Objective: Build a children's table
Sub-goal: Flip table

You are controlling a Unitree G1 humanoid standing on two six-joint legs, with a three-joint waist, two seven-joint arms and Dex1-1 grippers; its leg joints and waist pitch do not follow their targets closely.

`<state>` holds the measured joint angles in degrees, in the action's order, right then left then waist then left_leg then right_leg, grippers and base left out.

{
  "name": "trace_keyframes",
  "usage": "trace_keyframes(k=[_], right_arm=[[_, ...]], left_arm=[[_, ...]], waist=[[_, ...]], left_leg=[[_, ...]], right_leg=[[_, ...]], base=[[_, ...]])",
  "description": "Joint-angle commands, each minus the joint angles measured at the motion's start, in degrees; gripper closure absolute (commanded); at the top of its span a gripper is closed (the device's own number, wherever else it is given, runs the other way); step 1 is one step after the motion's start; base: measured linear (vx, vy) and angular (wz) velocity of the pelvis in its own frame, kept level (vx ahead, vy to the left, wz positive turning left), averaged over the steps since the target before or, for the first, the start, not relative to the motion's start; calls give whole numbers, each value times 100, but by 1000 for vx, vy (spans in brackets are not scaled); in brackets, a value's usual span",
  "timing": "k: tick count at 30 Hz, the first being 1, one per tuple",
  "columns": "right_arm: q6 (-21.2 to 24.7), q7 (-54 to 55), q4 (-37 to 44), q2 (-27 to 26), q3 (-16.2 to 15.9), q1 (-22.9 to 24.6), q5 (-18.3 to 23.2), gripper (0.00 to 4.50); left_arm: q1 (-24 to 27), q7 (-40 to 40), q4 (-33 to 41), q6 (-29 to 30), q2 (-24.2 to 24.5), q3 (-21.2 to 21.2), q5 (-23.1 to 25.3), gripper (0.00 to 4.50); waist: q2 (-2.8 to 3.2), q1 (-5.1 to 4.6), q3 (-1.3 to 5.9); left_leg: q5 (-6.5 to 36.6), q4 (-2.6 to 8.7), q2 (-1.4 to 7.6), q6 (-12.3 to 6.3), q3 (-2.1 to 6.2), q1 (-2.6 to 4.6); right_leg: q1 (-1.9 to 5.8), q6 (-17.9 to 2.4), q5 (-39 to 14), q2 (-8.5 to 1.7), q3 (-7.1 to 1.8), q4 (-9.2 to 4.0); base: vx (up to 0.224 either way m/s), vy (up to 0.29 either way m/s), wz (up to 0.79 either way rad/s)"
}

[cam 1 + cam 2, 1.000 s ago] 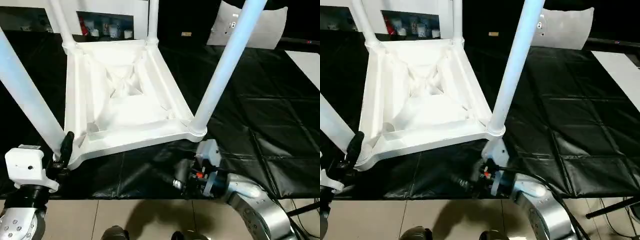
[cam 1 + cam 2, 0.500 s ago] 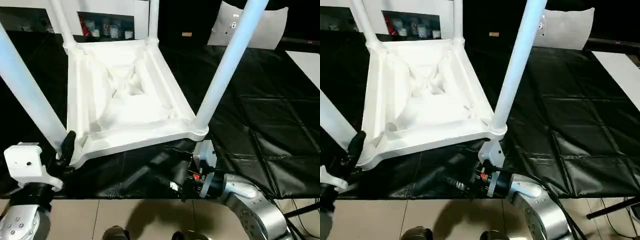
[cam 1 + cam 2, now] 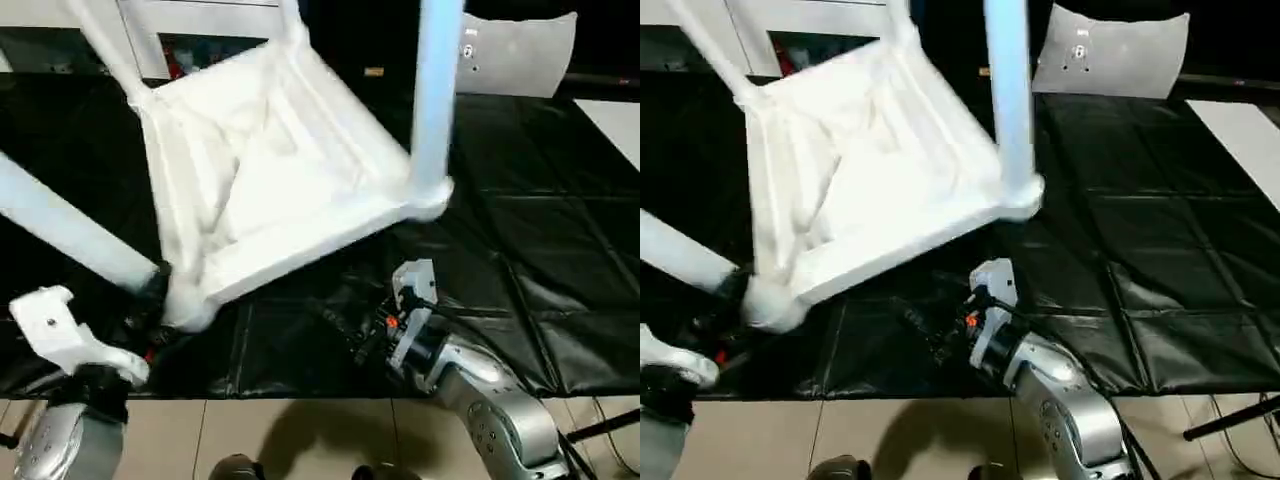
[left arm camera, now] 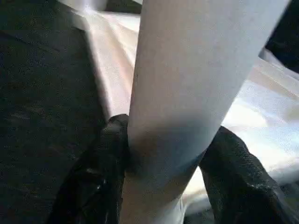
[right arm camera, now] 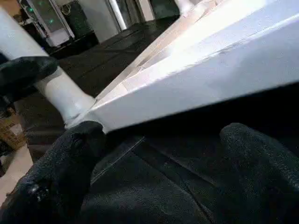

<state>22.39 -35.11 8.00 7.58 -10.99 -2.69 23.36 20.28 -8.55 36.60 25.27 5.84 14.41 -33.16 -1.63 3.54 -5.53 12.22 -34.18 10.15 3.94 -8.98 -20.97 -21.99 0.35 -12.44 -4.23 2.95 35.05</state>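
The children's table (image 3: 270, 170) is upside down and tipped over toward my left, its ribbed underside facing me, blurred with motion. My left gripper (image 3: 150, 300) is shut on the near-left leg (image 3: 70, 225) just above its corner socket. In the left wrist view the leg (image 4: 187, 93) fills the gap between the two black fingers (image 4: 105, 158). The near-right leg (image 3: 437, 100) stands almost upright from the raised corner. My right gripper (image 3: 345, 335) is open, low on the mat under the table's near edge (image 5: 196, 79), with nothing between its fingers (image 5: 70, 158).
A black mat (image 3: 540, 220) covers the raised worktop under the table, and a tan floor strip (image 3: 300, 440) runs along its near edge. A white panel (image 3: 520, 50) leans at the back right. A white shelf unit (image 3: 200, 40) stands behind the table.
The table has tipped leftward: its near-right corner rose and swung right, and the near-left leg dropped nearly flat. My left gripper stayed on that leg. The right gripper stayed open.
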Motion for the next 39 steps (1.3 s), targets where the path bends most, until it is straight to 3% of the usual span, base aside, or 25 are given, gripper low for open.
trace_keyframes(k=[1,7,16,22,28,31,35,38,39], right_arm=[[78,73,-10,-13,101,-26,1,0],[386,819,-456,-522,571,-404,338,0],[514,844,-547,-630,657,-454,410,0],[41,910,-746,-1109,1070,-836,821,0],[-255,988,-1105,-1412,1181,-1208,791,0],[-383,1159,-1405,-1573,1279,-1403,746,0],[-487,1280,-1757,-1797,1412,-1683,882,0],[-796,1354,-2101,-2090,1538,-2014,1018,0],[-872,1354,-2194,-2173,1580,-2105,1090,0]], left_arm=[[144,-267,-211,475,-100,-446,-453,252],[2,-108,-140,766,-306,-409,-1123,252],[13,-64,-109,993,-421,-460,-1384,252],[-39,-87,-141,1097,-328,-530,-1422,252],[-50,-86,-134,1162,-312,-546,-1444,252],[-39,-119,-126,1169,-283,-576,-1425,252],[-16,-175,-118,1179,-190,-632,-1353,252],[-18,-200,-106,1176,-144,-678,-1304,252],[-17,-210,-99,1176,-135,-692,-1288,252]], waist=[[-22,-28,255],[-48,-47,228],[-61,-54,249],[-47,-71,236],[-45,-63,247],[-67,-71,250],[-52,-73,246],[-40,-72,263],[-38,-61,285]], left_leg=[[695,475,279,-176,46,-5],[958,498,250,-40,41,11],[667,470,241,-44,15,-9],[848,492,253,-34,24,2],[667,480,246,-20,6,15],[665,472,233,-30,-7,1],[716,478,240,-39,-4,10],[624,466,240,-50,-13,23],[364,435,240,-100,-24,45]], right_leg=[[164,-803,-894,-296,-289,-412],[136,-663,-1412,-301,-305,-446],[158,-587,-851,-280,-310,-406],[136,-555,-1083,-286,-310,-422],[144,-600,-734,-269,-308,-385],[149,-617,-856,-285,-310,-392],[132,-587,-981,-283,-315,-393],[125,-633,-764,-277,-311,-370],[123,-688,-300,-255,-312,-319]], base=[[0,0,0],[0,0,0],[0,0,0],[0,0,0],[0,0,0],[0,0,0],[0,0,0],[0,0,0],[0,0,0]])
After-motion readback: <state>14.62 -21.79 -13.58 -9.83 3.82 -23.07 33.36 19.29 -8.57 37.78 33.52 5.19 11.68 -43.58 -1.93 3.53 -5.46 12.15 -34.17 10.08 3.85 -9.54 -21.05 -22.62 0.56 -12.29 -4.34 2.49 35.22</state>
